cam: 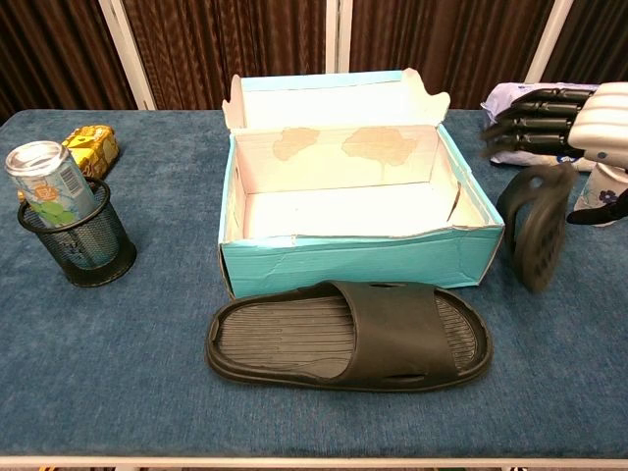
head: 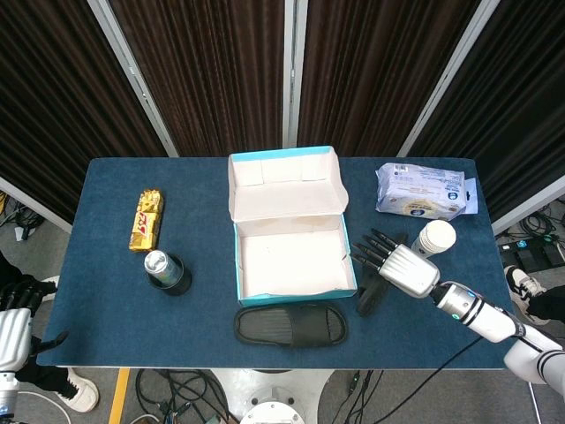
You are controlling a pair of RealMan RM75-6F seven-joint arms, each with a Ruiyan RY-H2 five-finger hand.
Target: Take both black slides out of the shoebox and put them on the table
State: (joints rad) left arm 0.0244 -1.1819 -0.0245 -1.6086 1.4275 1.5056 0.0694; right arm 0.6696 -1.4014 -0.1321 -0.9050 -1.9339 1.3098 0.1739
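Slides: first black slide (cam: 348, 335) lies flat, sole down, on the table (cam: 118, 392) just before the shoebox (cam: 343, 257) front wall; second black slide (cam: 536, 235) stands on edge right of the shoebox, blurred in chest view.
Right hand: right hand (head: 395, 267) right of the shoebox, fingers (cam: 525, 110) spread above the second slide; whether it touches the slide cannot be told.
Left hand: left hand (head: 12, 329) off the table's left edge, far from the shoebox; finger state cannot be told.
Room: open cloth front-left of the shoebox; can in mesh holder (cam: 67, 218) left of it.
Writing: wipes pack (head: 420, 190) behind-right of the shoebox, print unreadable.
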